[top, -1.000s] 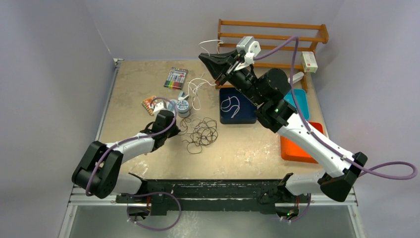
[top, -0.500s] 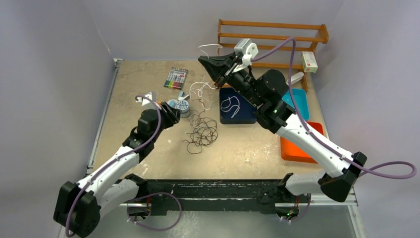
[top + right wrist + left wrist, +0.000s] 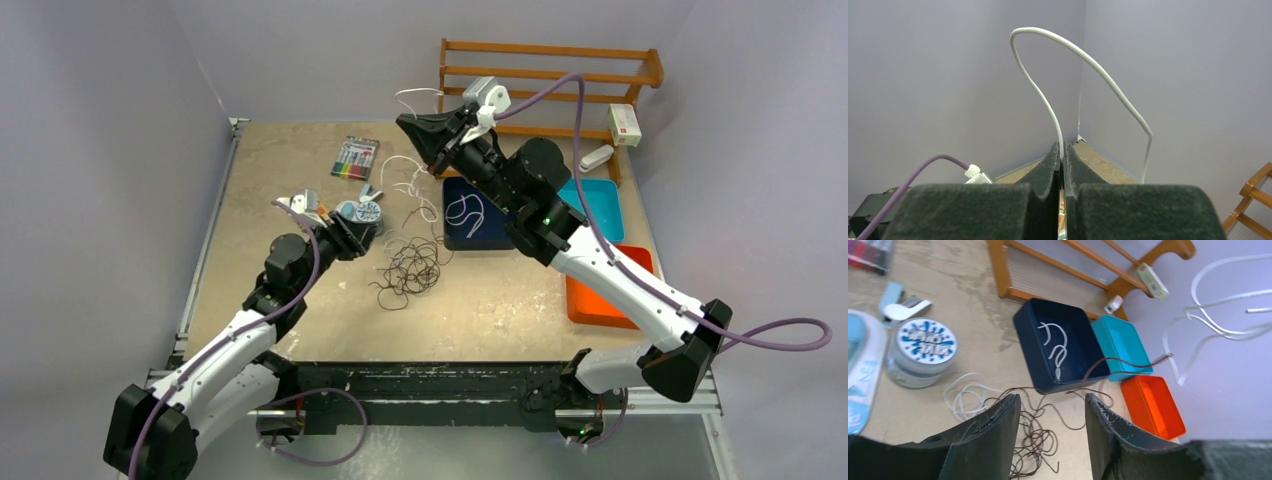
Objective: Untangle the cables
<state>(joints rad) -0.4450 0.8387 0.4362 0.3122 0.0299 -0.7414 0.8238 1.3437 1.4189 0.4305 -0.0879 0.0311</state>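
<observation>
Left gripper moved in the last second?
Yes. The left gripper has risen, well above the table, as its arm stretched out. It is open and points at the dark cables.

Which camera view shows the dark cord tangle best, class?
The top view: the whole dark tangle lies unblocked. The left wrist view shows only part, cut off by the left pincer; the right wrist view shows none.

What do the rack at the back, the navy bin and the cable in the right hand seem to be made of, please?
Rack: probably varnished wood, orange-brown slats. Navy bin: likely moulded plastic, even colour, rounded corners. White cable: seemingly plastic-sheathed, smooth, holding a springy arc above the shut right hand.
</observation>
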